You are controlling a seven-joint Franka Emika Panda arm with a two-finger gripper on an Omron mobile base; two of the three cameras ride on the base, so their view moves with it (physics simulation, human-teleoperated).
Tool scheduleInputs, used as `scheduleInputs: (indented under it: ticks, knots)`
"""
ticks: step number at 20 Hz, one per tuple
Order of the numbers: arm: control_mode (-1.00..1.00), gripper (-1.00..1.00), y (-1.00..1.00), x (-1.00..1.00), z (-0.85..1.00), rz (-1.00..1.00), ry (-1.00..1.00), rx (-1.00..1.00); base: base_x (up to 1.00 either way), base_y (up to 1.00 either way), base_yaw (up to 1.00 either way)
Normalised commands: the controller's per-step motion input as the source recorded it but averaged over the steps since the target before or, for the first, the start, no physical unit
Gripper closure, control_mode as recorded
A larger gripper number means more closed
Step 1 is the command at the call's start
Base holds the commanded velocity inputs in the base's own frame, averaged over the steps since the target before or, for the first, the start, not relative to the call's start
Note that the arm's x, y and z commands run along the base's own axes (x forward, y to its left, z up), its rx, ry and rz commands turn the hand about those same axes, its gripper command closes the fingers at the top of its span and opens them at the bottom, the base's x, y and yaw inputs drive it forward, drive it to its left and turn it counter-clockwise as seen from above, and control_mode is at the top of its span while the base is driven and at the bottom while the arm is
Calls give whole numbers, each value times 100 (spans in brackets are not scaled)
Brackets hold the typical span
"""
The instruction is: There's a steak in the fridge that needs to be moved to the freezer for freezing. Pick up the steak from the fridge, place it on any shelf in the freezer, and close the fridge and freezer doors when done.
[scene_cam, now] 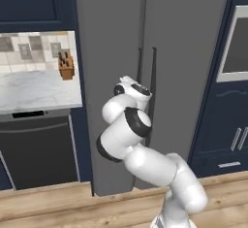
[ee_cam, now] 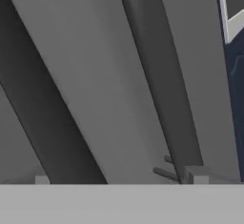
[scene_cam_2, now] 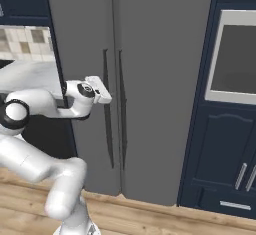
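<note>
both doors (scene_cam_2: 150, 79) closed, flat grey panels, so steak hidden inside. gripper (scene_cam_2: 102, 93) near the slim dark bar handles (scene_cam_2: 106, 109); fingers cut off, can't tell jaw state.

Side-by-side unit, doors (scene_cam_2: 150, 79) shut, between counter and oven column.
Counter (scene_cam: 34, 89) left, knife block (scene_cam: 66, 67) on it; wall oven (scene_cam_2: 235, 59) right; gripper (scene_cam_2: 102, 91) before the handles (scene_cam_2: 121, 104).

Legible text, labels, brands, numbers, signs: none. The fridge and freezer doors (scene_cam_2: 125, 79) are plain grey, unmarked; the wall oven (scene_cam_2: 235, 59) front and the knife block (scene_cam: 66, 67) carry no readable marking.
</note>
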Motion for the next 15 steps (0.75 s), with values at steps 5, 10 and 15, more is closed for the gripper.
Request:
scheduleInputs:
  ticks: [5, 10, 15]
  knots:
    - [-100, -100, -57, 96, 0, 0, 0, 3, 0, 0, 0]
    - [-100, -100, -59, 82, 0, 0, 0, 5, 0, 0, 0]
    - [-100, -100, -64, 34, 1, 0, 0, 8, 0, 0, 0]
